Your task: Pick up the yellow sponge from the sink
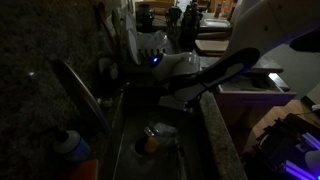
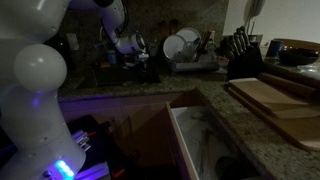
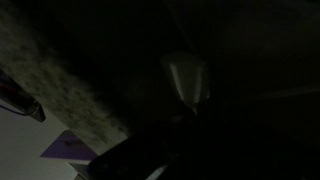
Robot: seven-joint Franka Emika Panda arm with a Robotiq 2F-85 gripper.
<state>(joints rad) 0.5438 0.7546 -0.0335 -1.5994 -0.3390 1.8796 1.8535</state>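
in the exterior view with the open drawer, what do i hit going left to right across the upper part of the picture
white robot arm → white plates → knife block → wooden boards. The sink area is left out: the arm's far end overlaps it and it is too dark to place.

Arm (image 2: 42,72), in both exterior views: smooth, rounded white shells, bulbous at the joints, with a long black band (image 1: 228,68) running along the link near the wrist. A small blue lamp (image 1: 155,59) glows on the white wrist link, and a blue-violet glow (image 2: 62,168) shows low on the base shell. The gripper (image 1: 172,98) is a dark shape; its detail is illegible, also in the dim wrist view.
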